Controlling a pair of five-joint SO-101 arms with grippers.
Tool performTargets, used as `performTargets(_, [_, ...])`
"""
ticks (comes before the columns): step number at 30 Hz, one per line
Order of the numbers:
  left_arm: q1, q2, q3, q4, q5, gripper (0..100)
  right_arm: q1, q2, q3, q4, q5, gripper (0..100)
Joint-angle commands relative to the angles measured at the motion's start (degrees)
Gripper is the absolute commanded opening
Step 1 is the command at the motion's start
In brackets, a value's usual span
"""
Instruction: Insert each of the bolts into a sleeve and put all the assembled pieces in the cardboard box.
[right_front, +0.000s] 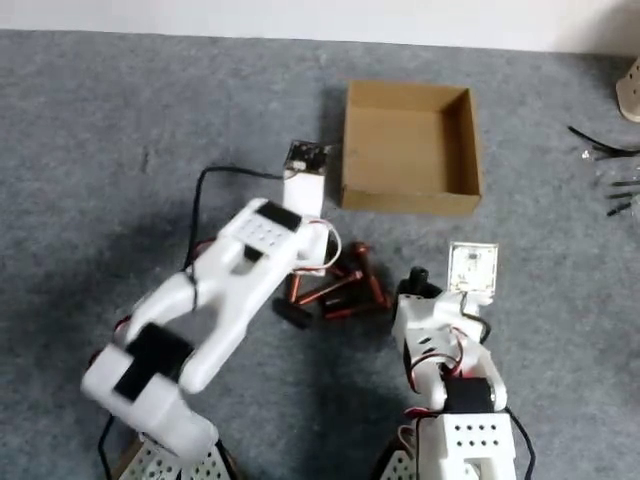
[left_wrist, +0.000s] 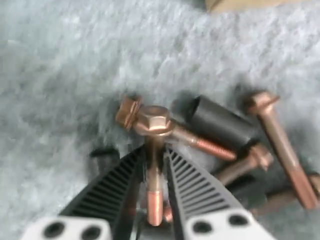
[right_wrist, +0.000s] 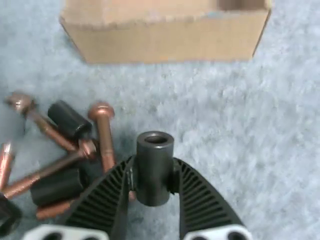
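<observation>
The left end effector is clamped on the shank of a copper-coloured flanged hex bolt, whose head points away from the wrist. The right end effector is closed around a black cylindrical sleeve, held upright with its open bore facing up. Just beyond the held bolt lie further copper bolts and short black sleeves. Some of them cross and touch one another on the grey felt-covered bench. In the high view this loose heap sits between the two arms, with the left arm over its left side and the right arm just to its right. The open brown cardboard box stands on the far side of the heap, slightly to the right and apart from it.
</observation>
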Motion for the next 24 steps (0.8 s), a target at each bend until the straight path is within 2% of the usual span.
performTargets(1, [0.22, -15.25, 9.98, -8.26, -0.26, 0, -2.77, -0.66, 0.84, -4.88, 0.79, 0.5])
performTargets(5, [0.22, -31.34, 25.89, -21.36, -2.46, 0, -3.3, -0.66, 1.45, -9.01, 0.7, 0.5])
performTargets(9, [0.22, -45.23, 36.97, -29.54, -7.56, 0, -6.29, -0.66, 4.09, -16.75, 0.88, 0.5])
performTargets(14, [0.22, -58.33, 43.74, -31.56, -8.09, 0, -12.79, -0.31, 8.31, -29.23, 5.89, 0.5])
performTargets(19, [-1.01, -68.53, 46.81, -31.56, -7.65, 0, -20.53, -0.66, 8.66, -30.55, 7.38, 0.5])
performTargets(24, [-3.47, -78.73, 47.08, -31.65, -7.56, 0, -23.69, -0.66, 8.75, -32.4, 7.38, 0.5])
